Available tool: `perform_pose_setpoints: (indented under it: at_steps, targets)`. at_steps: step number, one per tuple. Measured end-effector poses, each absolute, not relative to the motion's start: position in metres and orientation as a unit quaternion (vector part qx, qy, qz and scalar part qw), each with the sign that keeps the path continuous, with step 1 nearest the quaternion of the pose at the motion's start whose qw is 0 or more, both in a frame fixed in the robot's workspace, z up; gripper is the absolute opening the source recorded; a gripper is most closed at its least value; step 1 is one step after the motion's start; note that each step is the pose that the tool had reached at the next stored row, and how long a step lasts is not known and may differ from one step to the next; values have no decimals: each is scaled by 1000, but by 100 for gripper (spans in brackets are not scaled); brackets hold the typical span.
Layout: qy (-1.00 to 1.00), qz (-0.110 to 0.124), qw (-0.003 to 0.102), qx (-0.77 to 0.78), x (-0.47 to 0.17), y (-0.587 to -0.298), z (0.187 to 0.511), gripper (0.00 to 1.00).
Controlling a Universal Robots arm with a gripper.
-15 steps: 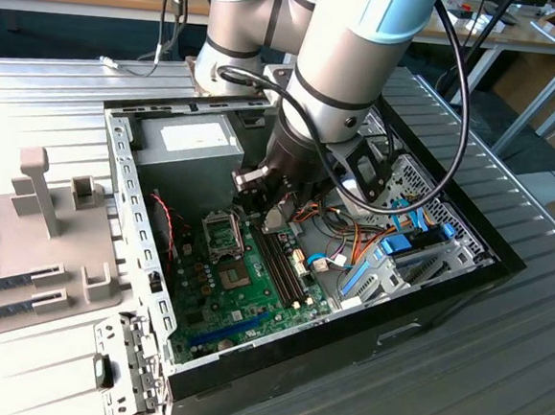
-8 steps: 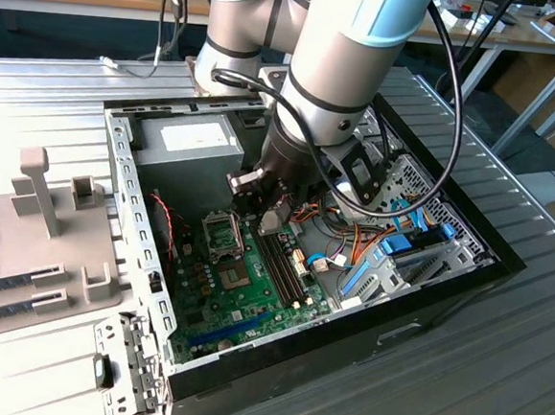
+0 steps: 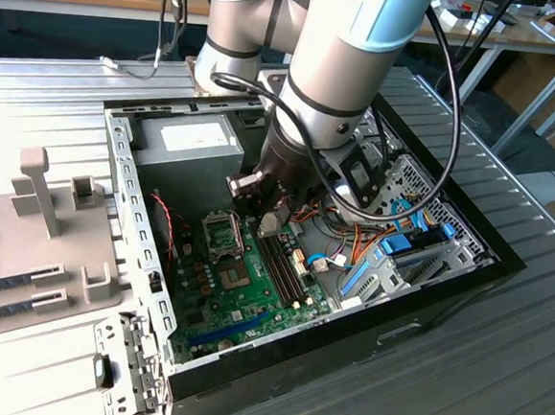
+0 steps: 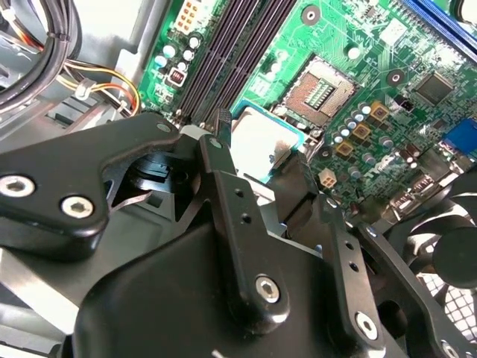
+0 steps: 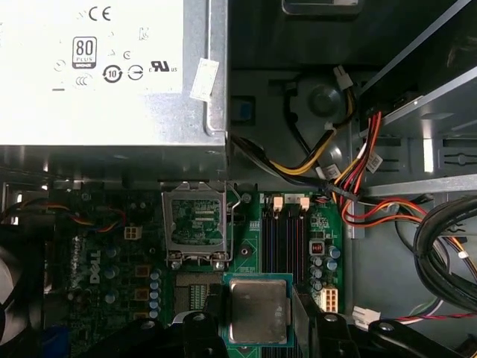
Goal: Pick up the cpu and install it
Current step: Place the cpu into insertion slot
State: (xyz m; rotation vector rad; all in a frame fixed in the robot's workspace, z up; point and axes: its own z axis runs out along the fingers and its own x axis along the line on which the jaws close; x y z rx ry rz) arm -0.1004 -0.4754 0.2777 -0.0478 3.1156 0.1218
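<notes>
1. The cpu [image 5: 257,309] is a small flat square with a dull silver lid and a thin green rim. In both wrist views [image 4: 262,140] it's pinched at two opposite edges by the matte black jaws, so they're closed down to the chip's width.
2. It hangs over the green board [image 3: 241,301], right by the long dark memory slots [image 5: 287,231] and near the socket [image 4: 319,91], but not in it. The socket's square metal frame [image 5: 195,220] is flipped up and open.
3. The arm [image 3: 337,68], fat grey tubes with a black wrist, reaches down from above into the open black case [image 3: 344,338], wrist pointing straight down at the board. A black cable [image 3: 450,115] loops off it.
4. A grey boxy power supply [image 3: 186,143] sits near the socket, and a tangle of red, yellow and black wires [image 5: 350,171] hangs just past the slots.
5. The case sits on a ribbed metal surface [image 3: 56,84].
</notes>
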Motion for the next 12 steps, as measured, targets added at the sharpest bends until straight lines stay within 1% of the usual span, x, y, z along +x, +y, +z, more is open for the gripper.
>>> perform_pose_setpoints:
  at_steps: [12]
  targets:
    - [999,39,12,-15,-101,-477,274,47]
